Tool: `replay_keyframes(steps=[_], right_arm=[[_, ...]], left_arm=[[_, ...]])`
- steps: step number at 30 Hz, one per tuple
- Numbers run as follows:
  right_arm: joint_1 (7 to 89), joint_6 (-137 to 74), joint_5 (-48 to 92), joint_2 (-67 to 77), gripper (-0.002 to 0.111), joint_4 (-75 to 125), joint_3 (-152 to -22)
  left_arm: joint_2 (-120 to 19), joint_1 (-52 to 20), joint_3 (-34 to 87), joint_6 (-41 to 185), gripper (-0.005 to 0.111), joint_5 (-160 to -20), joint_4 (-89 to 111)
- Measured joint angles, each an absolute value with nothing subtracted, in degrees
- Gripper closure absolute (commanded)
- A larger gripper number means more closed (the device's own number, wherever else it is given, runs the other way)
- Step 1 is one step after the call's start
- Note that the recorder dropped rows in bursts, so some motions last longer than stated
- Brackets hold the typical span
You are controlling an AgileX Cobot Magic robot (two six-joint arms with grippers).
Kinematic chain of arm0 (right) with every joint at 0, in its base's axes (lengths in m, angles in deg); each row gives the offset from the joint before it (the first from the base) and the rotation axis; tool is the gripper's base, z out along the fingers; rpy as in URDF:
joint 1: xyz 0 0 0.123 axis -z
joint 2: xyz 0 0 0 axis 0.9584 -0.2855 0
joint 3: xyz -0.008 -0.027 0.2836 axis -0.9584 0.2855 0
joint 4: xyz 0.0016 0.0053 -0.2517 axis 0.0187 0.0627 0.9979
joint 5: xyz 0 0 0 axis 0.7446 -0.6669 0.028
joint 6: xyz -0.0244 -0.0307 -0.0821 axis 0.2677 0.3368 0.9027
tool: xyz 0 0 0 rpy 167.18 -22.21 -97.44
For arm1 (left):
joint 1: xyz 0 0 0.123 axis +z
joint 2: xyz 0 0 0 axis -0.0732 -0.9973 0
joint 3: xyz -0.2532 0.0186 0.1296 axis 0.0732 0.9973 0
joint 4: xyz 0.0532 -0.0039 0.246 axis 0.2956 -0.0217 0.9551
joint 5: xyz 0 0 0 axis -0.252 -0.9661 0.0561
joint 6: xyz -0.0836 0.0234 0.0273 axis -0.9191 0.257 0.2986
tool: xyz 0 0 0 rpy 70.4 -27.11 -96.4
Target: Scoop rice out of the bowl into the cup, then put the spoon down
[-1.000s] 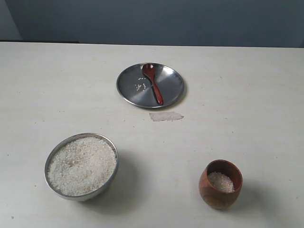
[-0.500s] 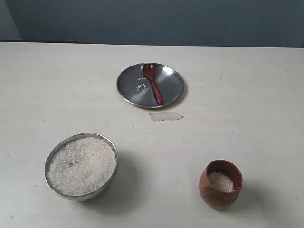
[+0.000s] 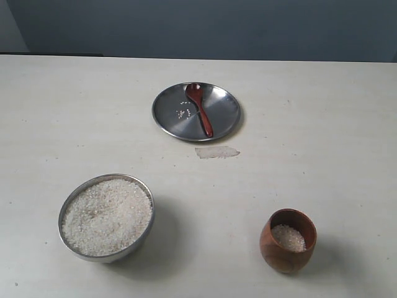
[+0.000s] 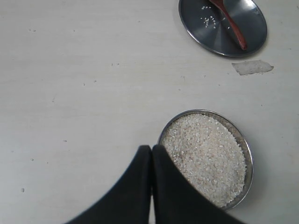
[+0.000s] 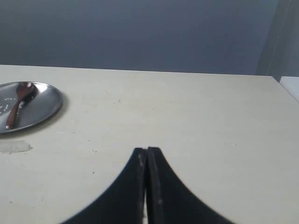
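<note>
Spoon is laid on a flat steel plate at the far middle of the table, scoop end toward the far side and handle slanting nearer. A few stray grains are scattered on the plate just beside it. A pale patch is seen on the tabletop just in front of the plate. Bowl is set near-left, filled w/ rice almost to the rim. Cup is stood upright near-right, well apart from the bowl, partly filled w/ grains.

Cup is shown in the ext. view only, while the grippers are shown only in the wrist views.

L gripper is seen w/ both black fingers pressed flat together, nothing between them. It is held above the bowl's edge, and the rim is not touched. Bowl, plate, spoon & patch are all caught in that view.

R gripper is likewise clenched on nothing, over bare tabletop. Its view takes in the plate w/ spoon at one side, a bit of the patch, the table's far edge and a blue-grey wall behind — bowl not caught there.
</note>
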State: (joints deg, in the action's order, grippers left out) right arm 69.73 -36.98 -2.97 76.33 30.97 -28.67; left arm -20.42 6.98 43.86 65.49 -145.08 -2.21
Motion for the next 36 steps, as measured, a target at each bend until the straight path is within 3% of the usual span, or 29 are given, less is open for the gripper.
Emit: replay_keyframes(steps=[28, 36], right_arm=[[69.73, -37.10, -2.97, 76.33, 0.108, 30.97, -28.67], [69.73, -37.10, -2.97, 76.33, 0.108, 30.97, -28.67]], left_arm=[[-20.42, 6.98, 43.86, 65.49, 0.106, -145.08, -2.21], [-12.94, 6.98, 43.86, 65.49, 0.106, -145.08, -0.85]])
